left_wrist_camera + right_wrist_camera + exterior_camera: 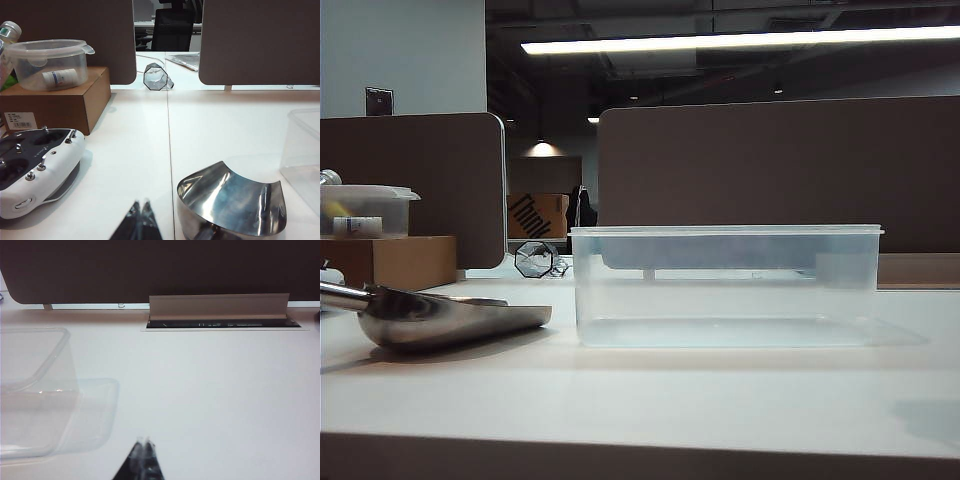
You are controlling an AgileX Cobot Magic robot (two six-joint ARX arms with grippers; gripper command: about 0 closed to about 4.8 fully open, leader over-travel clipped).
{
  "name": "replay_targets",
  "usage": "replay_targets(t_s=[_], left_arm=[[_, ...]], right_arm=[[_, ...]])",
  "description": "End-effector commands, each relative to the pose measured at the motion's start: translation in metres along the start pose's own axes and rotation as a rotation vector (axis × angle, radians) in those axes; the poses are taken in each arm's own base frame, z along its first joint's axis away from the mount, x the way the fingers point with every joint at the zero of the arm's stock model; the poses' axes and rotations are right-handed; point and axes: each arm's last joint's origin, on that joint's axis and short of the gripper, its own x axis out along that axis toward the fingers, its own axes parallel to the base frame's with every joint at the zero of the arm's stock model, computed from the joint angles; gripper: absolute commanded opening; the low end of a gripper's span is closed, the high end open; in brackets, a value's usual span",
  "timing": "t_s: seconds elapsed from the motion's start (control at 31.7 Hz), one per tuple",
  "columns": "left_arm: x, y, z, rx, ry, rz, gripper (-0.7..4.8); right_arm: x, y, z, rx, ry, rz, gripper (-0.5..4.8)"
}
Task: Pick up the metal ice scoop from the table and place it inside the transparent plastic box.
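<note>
Right now the metal ice scoop lies on the white bench at the left of the exterior view, its bowl resting on the surface with the flat lip pointing toward the transparent plastic box and its thin handle running off the left edge. Scoop and box sit near each other but apart, with bare bench between them; the box stands upright near the middle, open at the top and with nothing in it. Behind the scoop, on the far left, a cardboard box carries a smaller clear lidded tub. From the left wrist view, the left claw hangs just beside the scoop's bowl, its two tips pressed together and holding nothing; a white handheld controller lies on the bench on its other side, and a small faceted glass object sits farther back by the dark partition. In the right wrist view, the right claw is likewise pressed together and holding nothing, hanging over bare bench beside the plastic box, well short of a cable slot at the far edge.
</note>
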Motion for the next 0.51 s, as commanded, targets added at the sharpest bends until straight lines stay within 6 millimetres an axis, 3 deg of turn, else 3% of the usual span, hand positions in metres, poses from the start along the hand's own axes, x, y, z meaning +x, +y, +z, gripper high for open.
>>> replay_targets(t_s=[0.03, 0.32, 0.51], left_arm=[[0.000, 0.000, 0.001, 0.005, -0.011, 0.002, -0.05], [0.000, 0.000, 0.001, 0.003, -0.014, -0.001, -0.05], [0.000, -0.003, 0.001, -0.170, -0.004, -0.096, -0.05]], right_arm=[[0.000, 0.000, 0.002, -0.004, -0.017, 0.002, -0.01], [0.000, 0.002, 0.002, -0.004, -0.015, 0.019, -0.01], [0.000, 0.018, 0.000, -0.010, -0.002, 0.188, -0.01]])
